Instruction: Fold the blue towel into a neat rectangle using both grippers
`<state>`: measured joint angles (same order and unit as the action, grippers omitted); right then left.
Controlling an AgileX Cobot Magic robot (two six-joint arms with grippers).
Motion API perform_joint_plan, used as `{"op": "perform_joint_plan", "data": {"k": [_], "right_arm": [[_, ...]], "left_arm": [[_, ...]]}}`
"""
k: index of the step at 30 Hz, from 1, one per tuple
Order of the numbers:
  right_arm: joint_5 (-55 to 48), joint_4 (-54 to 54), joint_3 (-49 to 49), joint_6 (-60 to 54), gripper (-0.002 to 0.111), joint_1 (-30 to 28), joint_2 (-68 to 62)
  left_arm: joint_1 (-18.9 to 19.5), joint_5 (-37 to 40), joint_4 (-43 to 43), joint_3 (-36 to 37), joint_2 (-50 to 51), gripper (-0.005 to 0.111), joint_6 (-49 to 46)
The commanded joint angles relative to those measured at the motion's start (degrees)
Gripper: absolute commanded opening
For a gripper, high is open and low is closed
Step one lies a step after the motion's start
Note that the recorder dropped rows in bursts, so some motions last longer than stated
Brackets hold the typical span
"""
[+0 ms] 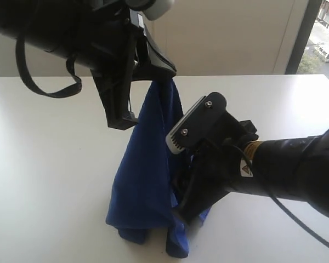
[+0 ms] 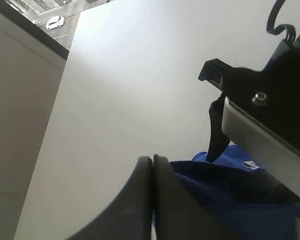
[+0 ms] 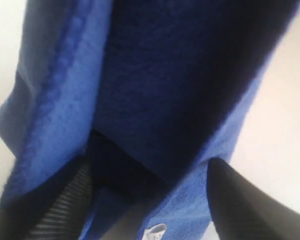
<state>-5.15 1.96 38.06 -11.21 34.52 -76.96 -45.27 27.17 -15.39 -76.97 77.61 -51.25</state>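
Blue towel (image 1: 145,181) pinched at its top in left gripper (image 1: 165,74), fingers pressed tight, lower end hanging in loose folds above white table (image 1: 55,192). Right gripper (image 3: 150,200) low, fingers spread wide either side of hanging cloth, gripping nothing. Likely hazard: closing on bunched layers rather than 1 edge, giving a crooked fold.

White table (image 1: 38,164) stood before pale panelled wall (image 1: 236,33); window (image 1: 324,38) at right edge admitted daylight, street visible outside.
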Motion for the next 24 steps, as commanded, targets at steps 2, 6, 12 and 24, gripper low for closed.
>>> {"op": "perform_joint_plan", "data": {"k": [2,6,12,24], "right_arm": [[2.9,0.6,0.1,-0.7,0.062,0.1,-3.8],[3.8,0.6,0.1,-2.1,0.062,-2.7,-5.7],[2.3,0.6,0.1,-2.1,0.058,-7.2,-8.7],[-1.2,1.5,0.1,-3.2,0.045,-8.3,-13.6]], "left_arm": [[0.0,0.4,-1.0,0.3,-0.4,0.000,0.2],[0.0,2.0,-1.0,0.3,-0.7,0.000,0.3],[0.0,1.6,-1.3,0.3,-1.2,0.000,0.4],[0.0,0.9,-1.3,0.3,-1.2,0.000,0.4]]}}
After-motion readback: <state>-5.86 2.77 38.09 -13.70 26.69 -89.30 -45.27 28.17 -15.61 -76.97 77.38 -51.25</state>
